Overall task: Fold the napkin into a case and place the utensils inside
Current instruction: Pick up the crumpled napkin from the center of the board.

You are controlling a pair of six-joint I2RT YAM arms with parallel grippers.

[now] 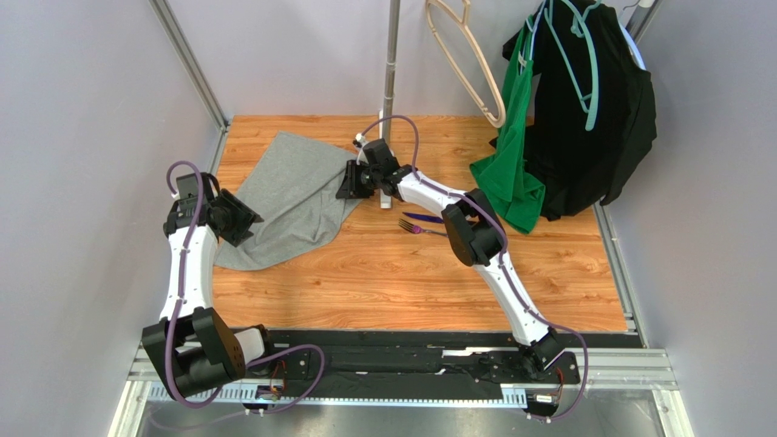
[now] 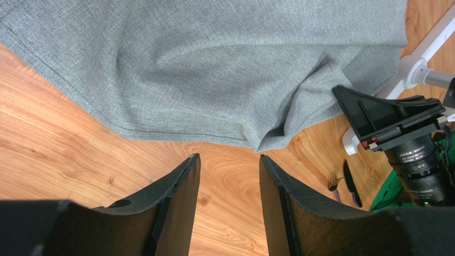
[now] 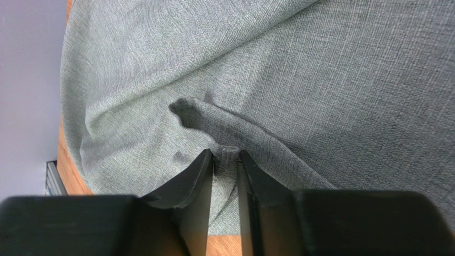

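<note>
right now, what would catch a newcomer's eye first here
The grey napkin sprawls rumpled over the far left of the table, and the right tool pinches a ridge of it. The left tool stands open over bare wood just short of the napkin's near edge. At far right hang a green garment and a black garment, with two utensils lying between them and the napkin.

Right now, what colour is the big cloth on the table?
Plain heather grey, no pattern. The cloth shows best in the right wrist view.
</note>
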